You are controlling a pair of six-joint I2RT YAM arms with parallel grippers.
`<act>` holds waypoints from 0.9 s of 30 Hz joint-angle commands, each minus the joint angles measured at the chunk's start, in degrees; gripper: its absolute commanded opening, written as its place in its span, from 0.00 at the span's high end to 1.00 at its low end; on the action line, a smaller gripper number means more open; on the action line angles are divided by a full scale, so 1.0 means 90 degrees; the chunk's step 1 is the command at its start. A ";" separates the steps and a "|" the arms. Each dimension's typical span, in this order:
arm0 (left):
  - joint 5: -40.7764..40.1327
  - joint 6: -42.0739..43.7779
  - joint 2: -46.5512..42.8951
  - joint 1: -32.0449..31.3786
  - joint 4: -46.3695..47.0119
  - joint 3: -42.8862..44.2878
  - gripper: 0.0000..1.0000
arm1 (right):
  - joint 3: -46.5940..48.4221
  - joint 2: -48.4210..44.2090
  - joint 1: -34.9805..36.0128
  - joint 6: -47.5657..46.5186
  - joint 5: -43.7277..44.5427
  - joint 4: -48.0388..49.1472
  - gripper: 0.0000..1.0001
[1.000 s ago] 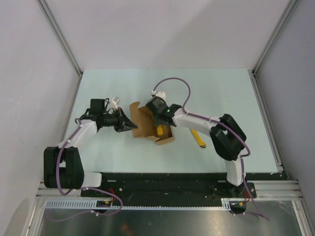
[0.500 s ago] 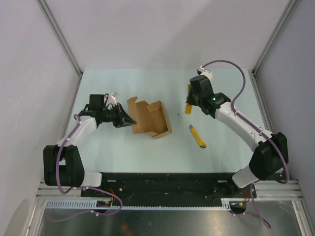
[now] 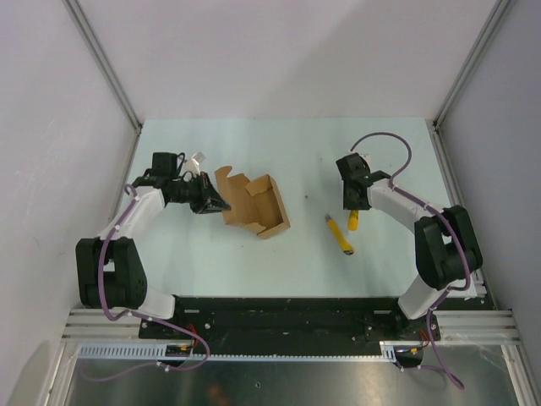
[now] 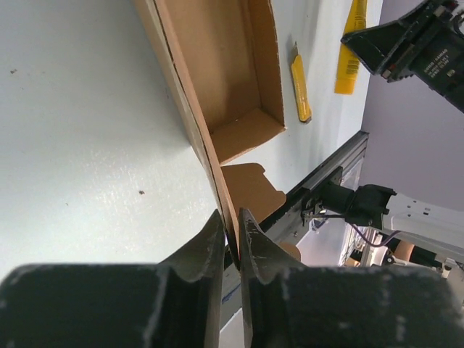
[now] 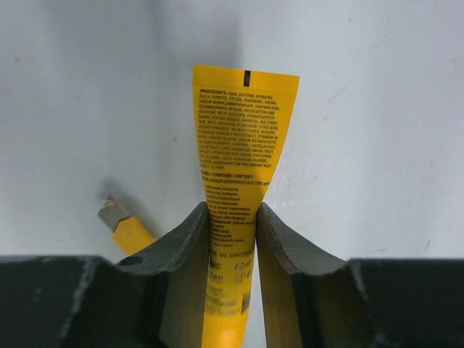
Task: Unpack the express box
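Observation:
The express box (image 3: 257, 205) is a small brown cardboard box, open, lying left of the table's middle; its empty inside shows in the left wrist view (image 4: 225, 80). My left gripper (image 3: 212, 204) is shut on the box's open lid, seen between the fingers in the left wrist view (image 4: 230, 235). My right gripper (image 3: 353, 211) is shut on a yellow tube (image 5: 243, 152) with small black print, held low over the table at the right; the tube also shows in the top view (image 3: 353, 221).
A yellow-and-black utility knife (image 3: 341, 236) lies on the table just left of the right gripper; its tip shows in the right wrist view (image 5: 125, 225). The table's black front rail runs along the near edge.
My right gripper lifted the yellow tube out of the box, swung it to the far right, then brought it down beside the knife. The box shifted slightly in the left gripper.

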 commanded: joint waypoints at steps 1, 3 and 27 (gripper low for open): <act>0.0177 0.0280 0.0089 0.0055 -0.0134 0.0365 0.83 | 0.0069 0.0261 -0.0187 -0.0424 0.0009 0.0351 0.64; 0.0275 0.0260 0.0099 0.0055 -0.0134 0.0404 0.81 | 0.0069 0.0476 -0.0265 -0.0434 -0.0118 0.0478 0.62; 0.0422 -0.0032 -0.0037 0.0045 0.0110 0.1078 0.49 | 0.0069 -0.0665 -0.0520 0.0161 -0.0421 0.0576 0.29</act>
